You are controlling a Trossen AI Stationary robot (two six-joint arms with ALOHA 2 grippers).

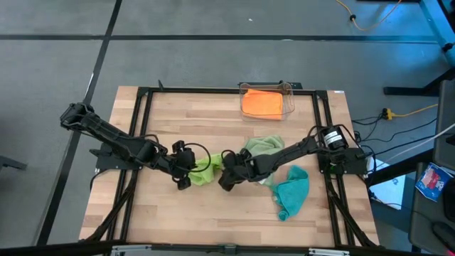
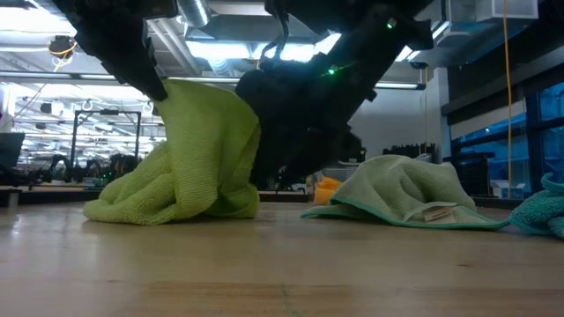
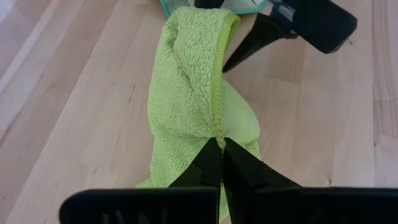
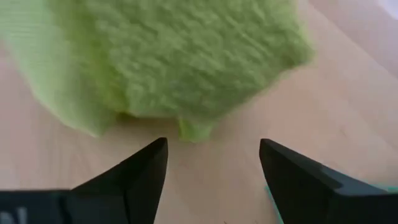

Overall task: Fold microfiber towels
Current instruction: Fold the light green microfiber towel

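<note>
A clear plastic bin (image 1: pixel 287 99) sits at the far edge of the wooden table (image 1: pixel 163 206)

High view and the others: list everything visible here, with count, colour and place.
lime green towel: one, table centre, bunched, one edge lifted
sage green towel: one, pale, white tag, crumpled right of centre under the right arm
teal towel: one, near right part of the table
orange towel: one, lying in the bin
clear plastic bin: one, far edge of the table
table: one, light wood with a black frame
left gripper: fingers pinched shut on the lime towel's edge
right gripper: fingers spread open, empty, next to the lime towel
</note>
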